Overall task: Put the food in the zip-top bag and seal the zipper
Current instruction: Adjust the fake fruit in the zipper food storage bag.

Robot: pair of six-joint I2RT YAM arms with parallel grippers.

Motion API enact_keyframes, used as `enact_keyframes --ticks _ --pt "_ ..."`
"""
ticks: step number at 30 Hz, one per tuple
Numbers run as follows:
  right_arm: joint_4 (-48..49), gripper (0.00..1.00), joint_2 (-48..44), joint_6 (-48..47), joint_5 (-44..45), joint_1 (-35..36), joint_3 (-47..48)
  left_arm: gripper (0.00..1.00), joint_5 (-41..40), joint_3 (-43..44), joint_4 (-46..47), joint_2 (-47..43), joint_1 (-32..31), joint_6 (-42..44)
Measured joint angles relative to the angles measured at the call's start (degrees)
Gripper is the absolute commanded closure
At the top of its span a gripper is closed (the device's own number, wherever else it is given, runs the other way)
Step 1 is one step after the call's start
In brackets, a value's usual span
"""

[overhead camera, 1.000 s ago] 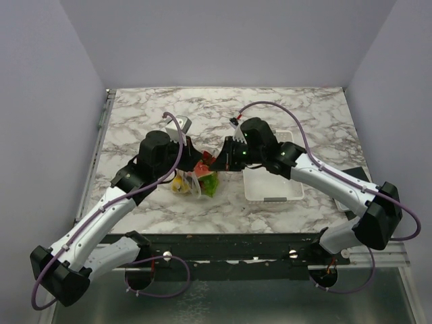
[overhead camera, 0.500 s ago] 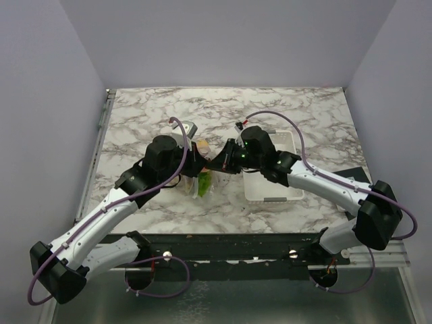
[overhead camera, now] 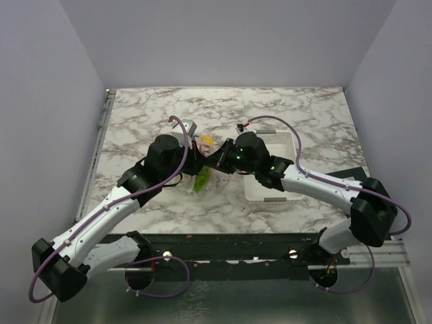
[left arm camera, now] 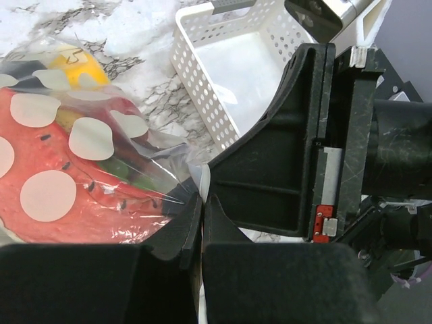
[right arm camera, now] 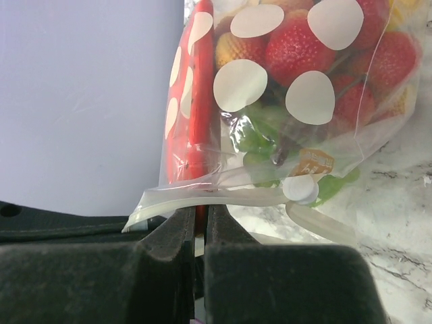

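Observation:
The zip-top bag (overhead camera: 201,169), clear with white dots, hangs between my two grippers above the marble table. It holds the food (right arm camera: 297,47): red strawberries, green pieces, a watermelon slice (left arm camera: 54,175) and a yellow pepper (left arm camera: 75,66). My left gripper (left arm camera: 202,200) is shut on the bag's edge, with a sliver of plastic showing between its fingers. My right gripper (right arm camera: 201,210) is shut on the whitish zipper (right arm camera: 233,197), near its left end. A small white round tab (right arm camera: 300,190) sits further along the strip. In the top view the two grippers (overhead camera: 208,159) almost touch.
A white slotted basket (overhead camera: 273,197) stands just right of the bag, under my right arm, and shows in the left wrist view (left arm camera: 202,74). The marble table (overhead camera: 304,111) reaches to the grey back and side walls.
My right gripper has moved left, close to the left one. The bag has turned between them, so the yellow piece now shows on top and the green below.

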Motion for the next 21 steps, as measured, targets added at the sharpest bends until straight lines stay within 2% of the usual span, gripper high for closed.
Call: enact_keyframes --ticks 17,21 --pt "3.02 0.99 2.32 -0.22 6.73 2.45 0.0 1.0 -0.85 0.04 0.13 -0.02 -0.33 -2.16" --pt "1.88 0.83 1.22 -2.12 7.04 2.45 0.0 1.0 -0.9 0.76 -0.52 -0.02 -0.63 -2.29"
